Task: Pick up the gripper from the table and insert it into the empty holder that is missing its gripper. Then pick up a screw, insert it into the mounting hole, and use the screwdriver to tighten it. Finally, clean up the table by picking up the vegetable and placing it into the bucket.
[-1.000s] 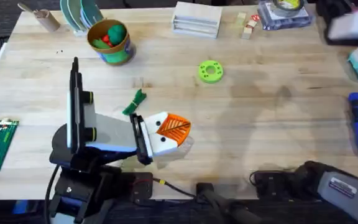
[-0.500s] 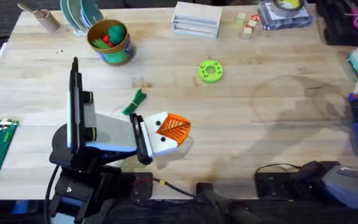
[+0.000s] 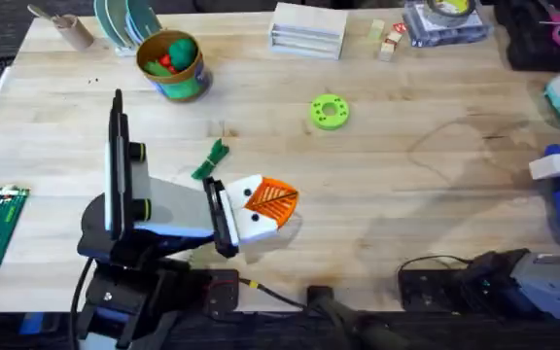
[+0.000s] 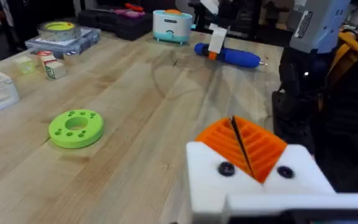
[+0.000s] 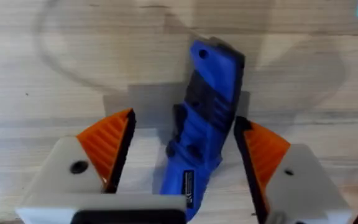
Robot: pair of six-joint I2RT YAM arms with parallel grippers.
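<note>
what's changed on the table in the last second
The right gripper has come down at the table's right edge and now straddles the screwdriver, fingers open, not yet gripping. The left gripper, vegetable and bucket stayed put.

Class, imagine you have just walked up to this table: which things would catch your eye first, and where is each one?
Probably the bright blue screwdriver at the table's right edge, lying between the open orange-padded fingers of the right gripper. Next, the left gripper near the front left, its orange tips pressed together. Then the flat green disc mid-table and the bucket at the back left, holding red and green toys.
</note>
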